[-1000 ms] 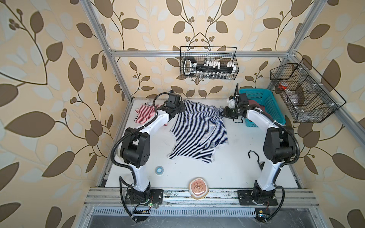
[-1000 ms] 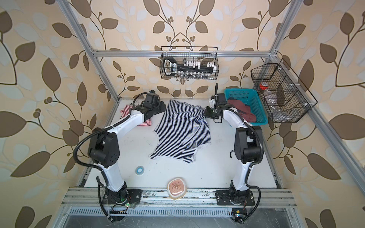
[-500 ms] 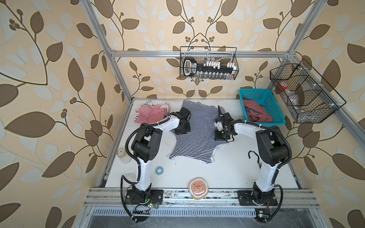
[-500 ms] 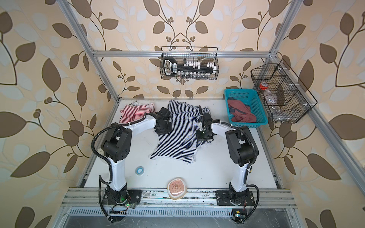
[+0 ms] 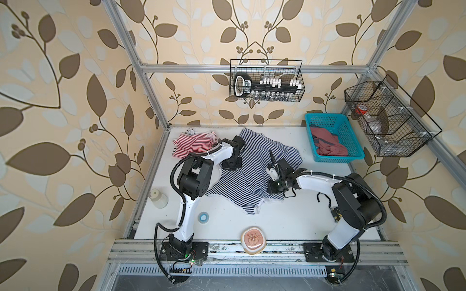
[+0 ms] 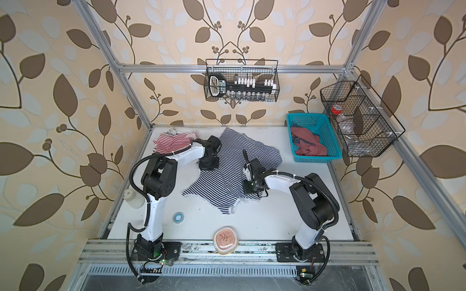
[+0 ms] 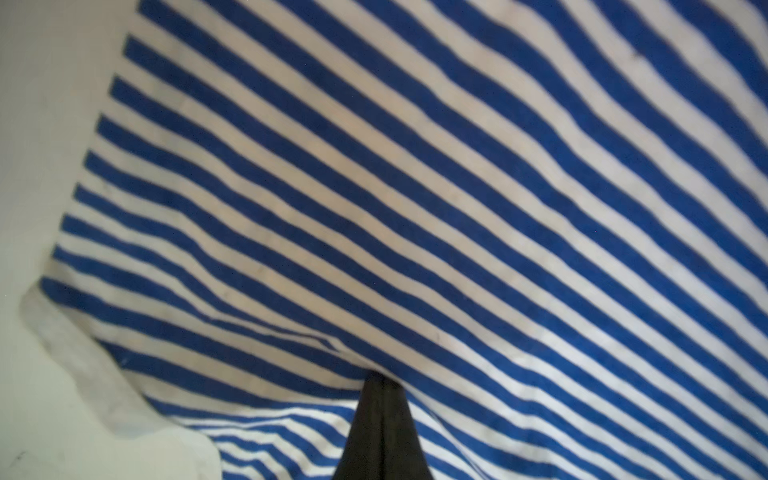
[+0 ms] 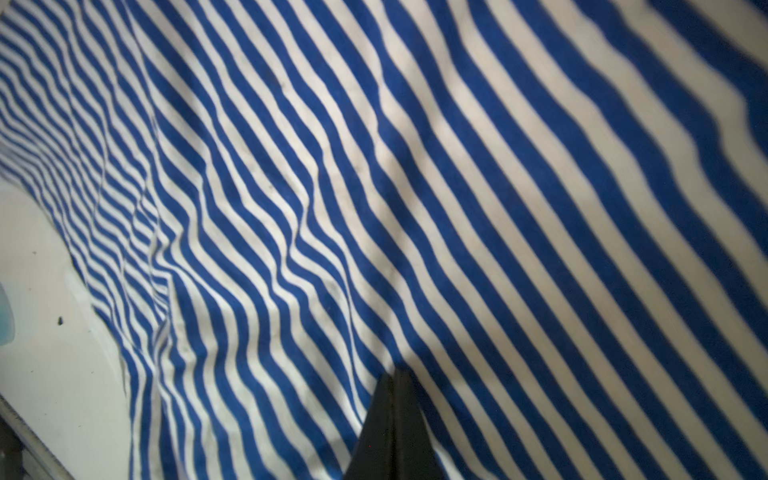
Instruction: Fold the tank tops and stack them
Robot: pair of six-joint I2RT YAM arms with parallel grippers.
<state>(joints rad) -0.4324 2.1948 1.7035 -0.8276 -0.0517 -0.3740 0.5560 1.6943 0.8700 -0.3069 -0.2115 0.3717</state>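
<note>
A navy-and-white striped tank top (image 5: 252, 176) (image 6: 227, 179) lies spread and wrinkled on the white table, in both top views. My left gripper (image 5: 230, 166) (image 6: 208, 165) points down on its left edge, shut, and the cloth (image 7: 415, 187) puckers at the tips (image 7: 381, 376). My right gripper (image 5: 274, 189) (image 6: 249, 190) stands on its right side, shut, with its tips (image 8: 397, 372) pinched into the stripes (image 8: 415, 187). A red-and-white tank top (image 5: 194, 144) (image 6: 174, 142) lies bunched at the far left corner, away from both grippers.
A teal basket (image 5: 353, 141) with reddish clothes (image 5: 327, 146) stands at the far right. A white bottle (image 5: 158, 198) sits at the left edge, a blue tape roll (image 5: 203, 217) near the left arm, and a pink dish (image 5: 253, 240) at the front rail. Wire baskets (image 5: 266, 83) (image 5: 388, 121) hang on the walls.
Both grippers came from the navy top's far corners toward the front, onto its two sides, and shut there. The right one has since slid further forward.
</note>
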